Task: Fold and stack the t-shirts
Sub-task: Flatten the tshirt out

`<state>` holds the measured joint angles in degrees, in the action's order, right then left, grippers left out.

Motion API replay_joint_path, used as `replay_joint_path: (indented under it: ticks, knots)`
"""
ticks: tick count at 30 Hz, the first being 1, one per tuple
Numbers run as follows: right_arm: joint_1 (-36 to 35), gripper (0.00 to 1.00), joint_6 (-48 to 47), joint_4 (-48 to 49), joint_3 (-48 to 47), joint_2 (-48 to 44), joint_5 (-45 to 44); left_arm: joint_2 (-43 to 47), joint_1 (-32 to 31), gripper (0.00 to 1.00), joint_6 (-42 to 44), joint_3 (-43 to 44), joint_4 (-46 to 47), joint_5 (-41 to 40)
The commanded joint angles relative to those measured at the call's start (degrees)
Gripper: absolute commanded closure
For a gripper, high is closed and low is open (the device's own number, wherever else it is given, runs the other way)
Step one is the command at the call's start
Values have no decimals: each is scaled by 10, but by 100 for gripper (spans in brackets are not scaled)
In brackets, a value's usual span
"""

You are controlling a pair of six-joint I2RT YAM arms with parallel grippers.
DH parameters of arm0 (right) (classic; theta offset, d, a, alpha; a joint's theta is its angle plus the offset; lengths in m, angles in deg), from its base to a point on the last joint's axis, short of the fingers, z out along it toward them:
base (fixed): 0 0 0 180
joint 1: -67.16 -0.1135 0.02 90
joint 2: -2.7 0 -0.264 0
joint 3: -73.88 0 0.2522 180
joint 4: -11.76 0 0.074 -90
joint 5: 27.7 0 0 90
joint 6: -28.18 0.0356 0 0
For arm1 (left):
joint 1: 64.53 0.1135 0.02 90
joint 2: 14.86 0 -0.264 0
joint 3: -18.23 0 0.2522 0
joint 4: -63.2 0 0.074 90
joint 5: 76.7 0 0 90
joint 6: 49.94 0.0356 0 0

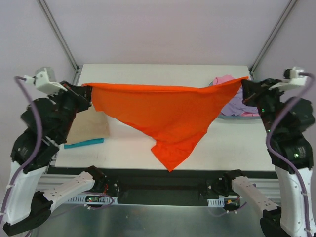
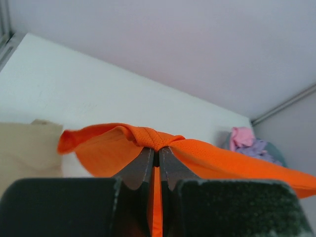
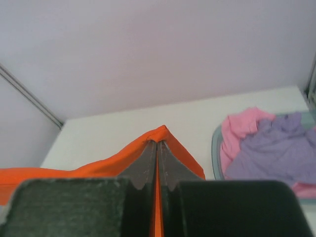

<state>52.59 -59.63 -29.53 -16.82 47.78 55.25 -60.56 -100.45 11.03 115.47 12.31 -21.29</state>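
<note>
1. Left gripper (image 1: 88,94): the two dark fingers are pressed together and clamped on one bunched corner of the very large bright orange cloth t-shirt (image 1: 163,116). It is raised above the left edge of the white table (image 1: 237,148)
2. Right gripper (image 1: 245,89): the fingers are likewise pressed together and clamped on the opposite corner of the orange t-shirt. It is raised above the right edge of the table
3. Orange t-shirt: stretched between both grippers across the width of the table, with its upper edge nearly straight. The rest of the cloth hangs in a triangle whose lowest tip reaches the middle of the table's near edge. Whether the tip touches the table cannot be told
4. Blue-grey plastic basin (image 3: 216,148): stands at the far right corner of the table. It holds the crumpled pink cloth t-shirt (image 3: 242,128) and the lilac-purple cloth t-shirt (image 3: 276,148), the lilac one lying partly over the pink one
5. Flat beige cloth (image 1: 89,126): lies on the left side of the table. A narrow teal strip (image 1: 84,143) lies just beside it, toward the table's near edge
</note>
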Motion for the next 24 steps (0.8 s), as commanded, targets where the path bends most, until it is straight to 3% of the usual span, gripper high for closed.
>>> replay_joint_path:
  ticks: [1,5,10,14,19,22,24]
  knots:
    - [0,100,-35,51,-133,-23,32,20,2,100,69,117,54,123]
    - [0,100,-44,46,-213,-34,29,15,2,100,104,229,60,219]
    - [0,100,-44,37,-314,-38,65,11,2,100,118,293,61,344]
    - [1,100,-46,46,-357,-25,90,3,2,100,120,309,63,344]
    - [1,100,-64,37,-379,23,74,-25,2,100,128,291,63,265]
    - [1,100,-80,37,-352,63,35,-67,2,100,133,252,65,149]
    - [1,100,-91,66,-278,83,7,-122,2,100,137,206,67,55]
